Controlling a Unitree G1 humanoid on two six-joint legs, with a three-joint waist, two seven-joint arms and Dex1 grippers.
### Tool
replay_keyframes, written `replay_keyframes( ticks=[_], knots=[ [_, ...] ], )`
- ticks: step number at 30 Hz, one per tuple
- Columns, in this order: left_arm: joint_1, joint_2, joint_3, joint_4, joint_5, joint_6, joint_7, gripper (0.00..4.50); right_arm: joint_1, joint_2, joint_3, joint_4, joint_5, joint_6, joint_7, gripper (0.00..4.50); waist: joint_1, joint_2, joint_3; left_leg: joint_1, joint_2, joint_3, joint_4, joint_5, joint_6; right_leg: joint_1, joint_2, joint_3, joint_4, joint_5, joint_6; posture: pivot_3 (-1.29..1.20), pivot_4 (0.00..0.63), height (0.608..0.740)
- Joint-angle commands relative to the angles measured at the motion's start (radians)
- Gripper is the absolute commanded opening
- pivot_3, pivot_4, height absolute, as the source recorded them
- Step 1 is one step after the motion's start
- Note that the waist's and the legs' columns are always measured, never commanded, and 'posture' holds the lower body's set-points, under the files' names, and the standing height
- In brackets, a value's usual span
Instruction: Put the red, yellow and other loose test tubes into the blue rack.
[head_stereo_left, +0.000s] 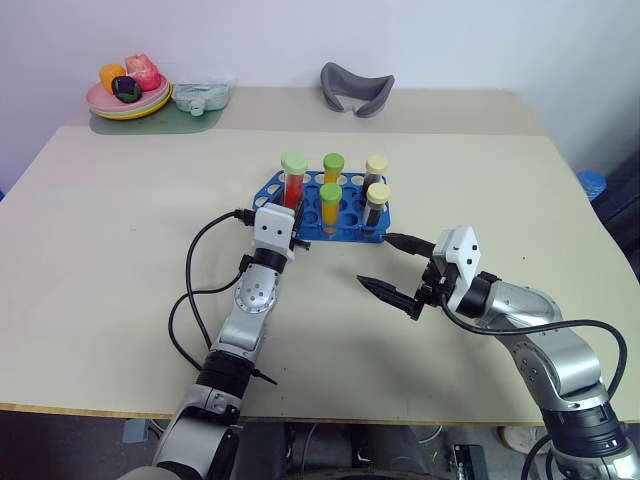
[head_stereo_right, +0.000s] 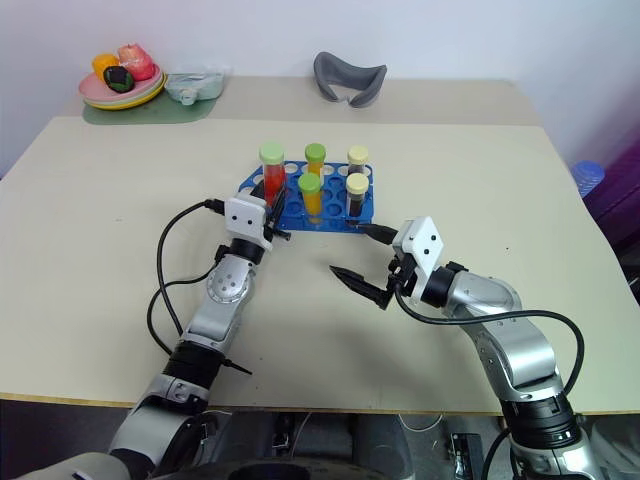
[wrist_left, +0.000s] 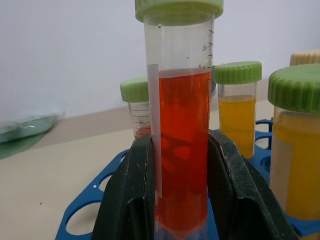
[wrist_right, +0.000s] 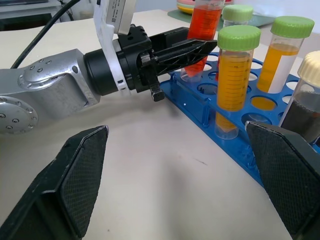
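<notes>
Red tube (wrist_left: 182, 150): clear plastic cylinder, ribbed green cap | left gripper (wrist_left: 182, 200): pinching it over perforated blue rack (head_stereo_left: 345, 220) | right gripper (head_stereo_left: 385, 265): spread.

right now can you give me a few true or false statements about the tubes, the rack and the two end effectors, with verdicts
1. The left end effector is shut on the red tube. True.
2. The right end effector holds a yellow tube. False: it is open and holds nothing, hovering over the table beside the blue rack.
3. The red tube has a green cap. True.
4. The blue rack lies at the table's far edge next to the plate of fruit. False: it sits near the middle of the table, apart from the plate.
5. Two tubes of dark liquid with cream caps stand in the rack. True: and.
</notes>
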Motion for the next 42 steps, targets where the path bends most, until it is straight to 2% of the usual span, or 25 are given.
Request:
replay_keyframes(
  ticks=[1, 24, 33, 38, 42],
  knots=[
    [-0.004, -0.008, 0.017, 0.009, -0.004, -0.059, -0.011, 0.94, 0.0, -0.006, -0.025, -0.056, 0.015, 0.001, -0.005, 4.5, 0.0, 0.0, 0.0, 0.0, 0.0, 0.0, 0.0, 0.0, 0.0, 0.0, 0.0, 0.0, 0.0, 0.0, 0.0, 0.0, 0.15, 0.735],
    [-0.015, -0.018, 0.058, 0.156, -0.005, -0.207, -0.037, 0.94, 0.0, 0.001, -0.016, -0.071, 0.018, 0.016, -0.01, 4.5, 0.0, 0.0, 0.0, 0.0, 0.0, 0.0, 0.0, 0.0, 0.0, 0.0, 0.0, 0.0, 0.0, 0.0, 0.0, 0.0, 0.15, 0.735],
    [-0.032, 0.018, 0.051, 0.201, 0.083, -0.259, 0.015, 0.94, 0.008, 0.002, -0.015, -0.081, 0.022, 0.021, -0.017, 4.5, -0.001, 0.0, 0.0, 0.0, 0.0, 0.0, 0.0, 0.0, 0.0, 0.0, 0.0, 0.0, 0.0, 0.0, 0.0, 0.0, 0.15, 0.735],
    [-0.02, -0.027, 0.075, 0.184, -0.022, -0.211, -0.043, 0.94, 0.007, 0.003, -0.011, -0.081, 0.023, 0.022, -0.019, 4.5, -0.001, 0.001, -0.001, 0.001, 0.0, 0.0, 0.0, 0.0, 0.0, 0.0, 0.0, 0.0, 0.0, 0.0, 0.0, 0.0, 0.15, 0.735],
    [-0.016, -0.025, 0.075, 0.185, 0.003, -0.218, -0.03, 0.94, 0.006, 0.004, -0.011, -0.079, 0.022, 0.021, -0.018, 4.5, -0.001, 0.001, -0.001, 0.001, 0.0, 0.0, 0.0, 0.0, 0.0, 0.001, 0.0, 0.0, 0.0, 0.0, 0.0, 0.0, 0.15, 0.735]
  ],
)
